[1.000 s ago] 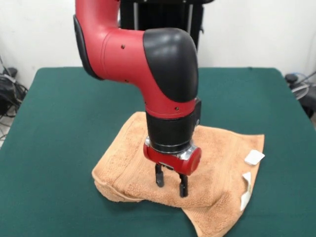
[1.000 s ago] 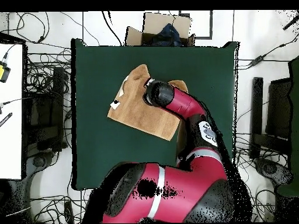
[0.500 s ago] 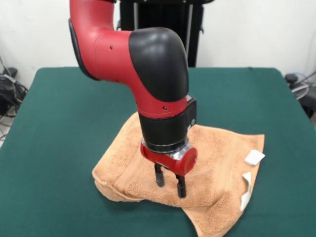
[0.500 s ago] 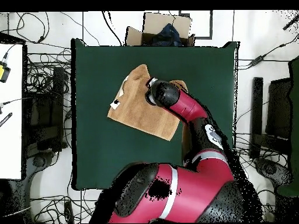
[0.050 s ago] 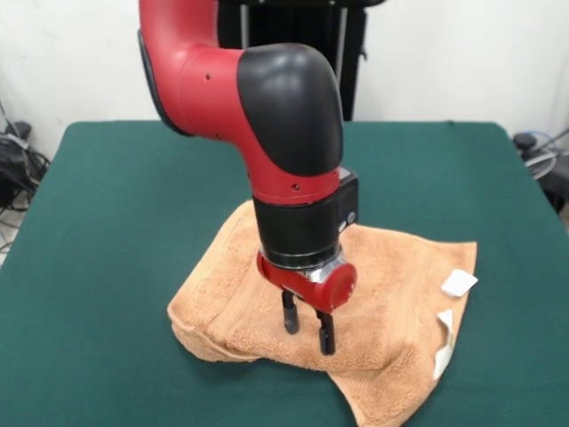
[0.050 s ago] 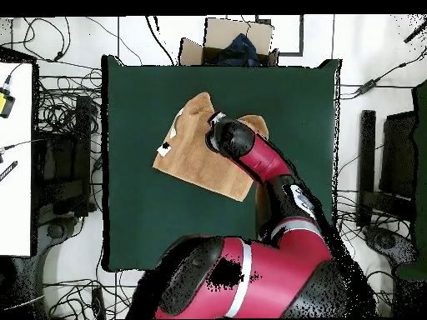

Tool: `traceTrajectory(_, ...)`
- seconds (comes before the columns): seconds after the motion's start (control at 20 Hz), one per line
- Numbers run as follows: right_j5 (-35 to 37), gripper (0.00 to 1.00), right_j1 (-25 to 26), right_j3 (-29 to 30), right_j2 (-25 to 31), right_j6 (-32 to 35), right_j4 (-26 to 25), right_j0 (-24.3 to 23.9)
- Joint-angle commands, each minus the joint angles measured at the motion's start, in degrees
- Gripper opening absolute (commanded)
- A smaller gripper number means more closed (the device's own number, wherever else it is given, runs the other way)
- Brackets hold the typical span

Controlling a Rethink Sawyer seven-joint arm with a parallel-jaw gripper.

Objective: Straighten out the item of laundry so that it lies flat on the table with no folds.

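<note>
Folded towel [image 5: 391,294] lying diagonal across table [image 5: 116,205], tags at one end, claw [image 5: 308,329] spread above it

The towel [image 5: 391,294] is showing a light orange-tan all over, with small white tags [image 5: 458,284] standing out at one edge. The table [image 5: 116,222] is wearing a dark green top (plain, no pattern). The arm [image 5: 267,98] is showing red with black joints, and the gripper [image 5: 308,325] is looking red, though its fingers may be dark grey.
</note>
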Motion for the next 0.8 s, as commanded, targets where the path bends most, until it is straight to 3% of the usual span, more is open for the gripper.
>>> traceTrajectory(0.05,3.3,1.00,5.3,7.6,2.1,15.5,3.2,6.0)
traceTrajectory(0.3,7.4,1.00,4.8,4.6,-1.9,15.4,4.3,8.7)
traceTrajectory(0.45,16.2,1.00,5.7,-2.3,-7.2,15.4,3.9,11.3)
traceTrajectory(0.7,24.1,1.00,4.1,-4.3,-8.6,17.4,4.2,12.0)
traceTrajectory(0.8,29.0,1.00,3.0,-8.1,-12.7,19.1,2.6,14.0)
